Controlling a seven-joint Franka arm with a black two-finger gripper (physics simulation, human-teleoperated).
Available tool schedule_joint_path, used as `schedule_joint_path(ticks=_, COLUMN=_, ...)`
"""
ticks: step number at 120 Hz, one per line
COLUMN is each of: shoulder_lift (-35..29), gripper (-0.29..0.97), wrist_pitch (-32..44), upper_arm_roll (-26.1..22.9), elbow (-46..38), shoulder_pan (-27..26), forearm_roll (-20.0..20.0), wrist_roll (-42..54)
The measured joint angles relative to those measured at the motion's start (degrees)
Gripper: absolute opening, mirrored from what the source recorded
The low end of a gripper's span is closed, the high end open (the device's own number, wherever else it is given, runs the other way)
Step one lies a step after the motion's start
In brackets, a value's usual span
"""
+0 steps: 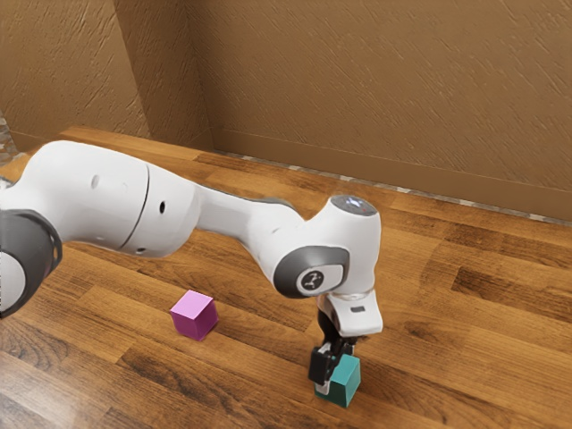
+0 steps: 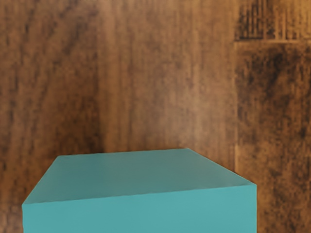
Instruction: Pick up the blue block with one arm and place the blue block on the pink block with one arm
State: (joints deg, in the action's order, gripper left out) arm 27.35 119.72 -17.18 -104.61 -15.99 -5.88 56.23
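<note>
Reaching down, my hand (image 1: 328,369) is right at the blue block (image 1: 347,381), which sits on the bench (image 1: 465,340) well apart from the pink block (image 1: 195,315); I cannot tell whether I grip it yet. It looks light, rigid and smooth-faced, so I judge two opposite flat sides the best hold.

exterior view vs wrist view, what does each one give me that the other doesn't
The exterior view gives the arm, its hand down at the blue block, the pink block standing apart toward the exterior view's left, and the brown wall.
The wrist view gives a close look at the blue block's top face, just under the hand.
Both share the blue block and the wooden table.
</note>
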Motion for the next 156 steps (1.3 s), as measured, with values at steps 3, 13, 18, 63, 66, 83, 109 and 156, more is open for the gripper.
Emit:
schedule_joint_path(ticks=3, shoulder_lift=0.24, gripper=0.68, wrist_pitch=0.30, upper_arm_roll=0.00, elbow=0.00, shoulder_pan=0.01, forearm_roll=-0.02, wrist_roll=-0.01)
schedule_joint_path(ticks=13, shoulder_lift=1.08, gripper=0.68, wrist_pitch=1.32, upper_arm_roll=-0.02, elbow=0.00, shoulder_pan=0.07, forearm_roll=-0.06, wrist_roll=-0.02)
schedule_joint_path(ticks=18, shoulder_lift=1.29, gripper=0.68, wrist_pitch=1.73, upper_arm_roll=-0.01, elbow=-0.01, shoulder_pan=0.08, forearm_roll=-0.07, wrist_roll=-0.03)
schedule_joint_path(ticks=63, shoulder_lift=-8.49, gripper=0.31, wrist_pitch=1.50, upper_arm_roll=-0.08, elbow=-1.94, shoulder_pan=-0.27, forearm_roll=-0.43, wrist_roll=0.03)
schedule_joint_path(ticks=66, shoulder_lift=-10.11, gripper=0.31, wrist_pitch=1.07, upper_arm_roll=-0.07, elbow=-2.51, shoulder_pan=-0.16, forearm_roll=-0.44, wrist_roll=0.09)
schedule_joint_path(ticks=83, shoulder_lift=-20.64, gripper=0.31, wrist_pitch=-1.83, upper_arm_roll=-0.09, elbow=-6.72, shoulder_pan=2.85, forearm_roll=-0.48, wrist_roll=1.11)
schedule_joint_path(ticks=109, shoulder_lift=-24.98, gripper=0.31, wrist_pitch=-6.90, upper_arm_roll=0.12, elbow=-7.99, shoulder_pan=11.33, forearm_roll=-0.04, wrist_roll=5.38)
schedule_joint_path(ticks=156, shoulder_lift=-30.92, gripper=0.31, wrist_pitch=-7.29, upper_arm_roll=14.87, elbow=-16.16, shoulder_pan=15.93, forearm_roll=-0.26, wrist_roll=16.46)
